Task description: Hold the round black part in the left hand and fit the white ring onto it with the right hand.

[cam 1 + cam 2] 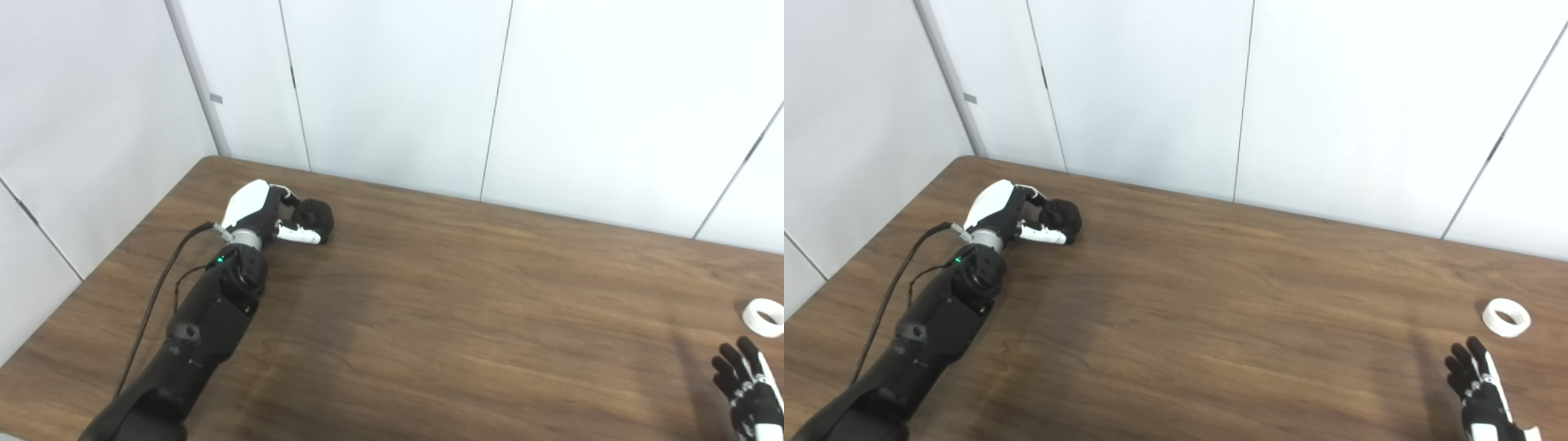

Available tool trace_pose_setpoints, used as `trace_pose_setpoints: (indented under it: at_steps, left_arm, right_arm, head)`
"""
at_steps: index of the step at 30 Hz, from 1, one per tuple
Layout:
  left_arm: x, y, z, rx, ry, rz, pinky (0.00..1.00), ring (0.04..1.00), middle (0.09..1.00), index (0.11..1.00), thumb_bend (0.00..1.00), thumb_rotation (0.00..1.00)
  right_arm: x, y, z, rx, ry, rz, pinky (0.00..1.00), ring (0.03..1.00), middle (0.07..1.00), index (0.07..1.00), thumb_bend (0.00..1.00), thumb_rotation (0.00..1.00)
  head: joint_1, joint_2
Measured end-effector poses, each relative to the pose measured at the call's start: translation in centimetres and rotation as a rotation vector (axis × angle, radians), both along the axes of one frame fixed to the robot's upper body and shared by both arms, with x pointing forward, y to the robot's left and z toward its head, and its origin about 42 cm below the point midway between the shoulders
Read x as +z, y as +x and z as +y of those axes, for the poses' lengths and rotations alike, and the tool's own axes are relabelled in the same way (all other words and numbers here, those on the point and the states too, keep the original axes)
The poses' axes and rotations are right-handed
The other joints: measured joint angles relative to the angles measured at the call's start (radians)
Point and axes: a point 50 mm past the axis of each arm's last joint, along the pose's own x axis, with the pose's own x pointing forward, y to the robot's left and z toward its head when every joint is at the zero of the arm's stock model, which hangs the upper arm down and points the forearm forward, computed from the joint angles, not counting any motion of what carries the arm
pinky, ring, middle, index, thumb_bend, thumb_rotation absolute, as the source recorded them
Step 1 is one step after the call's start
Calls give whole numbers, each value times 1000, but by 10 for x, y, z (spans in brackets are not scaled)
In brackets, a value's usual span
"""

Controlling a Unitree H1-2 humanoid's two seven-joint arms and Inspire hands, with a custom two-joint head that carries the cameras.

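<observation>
Gripping round black part (1061, 217): left hand (1006, 214), part half-hidden | right hand (1479, 392) spread, empty, frame-cropped | white ring (1507, 317) beside it

Table (429, 318) looks like dark wood-grain laminate, smooth with a faint sheen. The white ring (1507, 317) reads as matt plastic. Round black part (315, 217) looks dull, hard to say what material.

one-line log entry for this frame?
left hand: shut on black part, far-left on table | right hand: open, short of white ring | ring: untouched, not fitted
</observation>
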Motion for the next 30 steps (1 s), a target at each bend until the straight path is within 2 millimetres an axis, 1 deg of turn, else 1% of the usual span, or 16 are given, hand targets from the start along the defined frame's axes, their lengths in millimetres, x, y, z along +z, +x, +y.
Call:
trace_pose_setpoints:
  at_steps: [4, 7, 11, 14, 18, 22, 25, 27, 28, 30]
  left_arm:
    - [13, -4, -10, -56, 24, 3, 878, 910, 800, 487, 518, 46]
    - [25, -10, -25, -109, 25, 0, 864, 912, 806, 488, 518, 47]
    - [38, -20, -42, -162, 32, -5, 867, 907, 785, 488, 519, 47]
    - [39, -30, -54, -207, 48, 9, 866, 887, 774, 487, 519, 45]
    - [39, -47, -68, -266, 71, 12, 844, 860, 766, 486, 520, 44]
    - [46, -64, -86, -334, 77, -9, 830, 860, 770, 486, 520, 44]
    - [47, -74, -100, -377, 74, -17, 818, 856, 770, 486, 520, 45]
    - [47, -83, -109, -405, 76, -28, 879, 857, 772, 486, 520, 45]
    - [46, -88, -114, -422, 79, -30, 889, 857, 773, 486, 520, 45]
    - [44, -97, -122, -451, 100, -35, 950, 847, 767, 486, 520, 46]
  right_arm:
    - [0, 0, 0, 0, 0, 0, 932, 927, 945, 963, 553, 1000]
    - [0, 0, 0, 0, -4, 0, 927, 923, 941, 957, 553, 1000]
    - [0, 0, 1, 0, -6, -1, 927, 922, 937, 955, 582, 1000]
    - [0, 1, 1, 0, -8, -1, 910, 911, 924, 945, 581, 1000]
    - [0, 1, 2, -1, -16, -1, 890, 905, 919, 937, 616, 1000]
    - [0, 1, 2, -3, -28, 0, 876, 902, 913, 929, 626, 983]
    - [0, 1, 3, -2, -29, -2, 875, 903, 913, 929, 643, 981]
    - [0, 2, 4, -1, -30, -5, 871, 902, 912, 928, 641, 976]
    - [0, 2, 4, -1, -31, -5, 870, 902, 912, 927, 640, 975]
    - [0, 2, 5, 0, -39, -5, 861, 897, 910, 925, 619, 963]
  head:
    - [-11, 2]
    - [-17, 5]
    - [-25, 6]
    - [-38, 11]
    - [-58, 20]
    - [-78, 26]
    - [-103, 35]
    - [-132, 46]
    - [-135, 48]
    - [-164, 60]
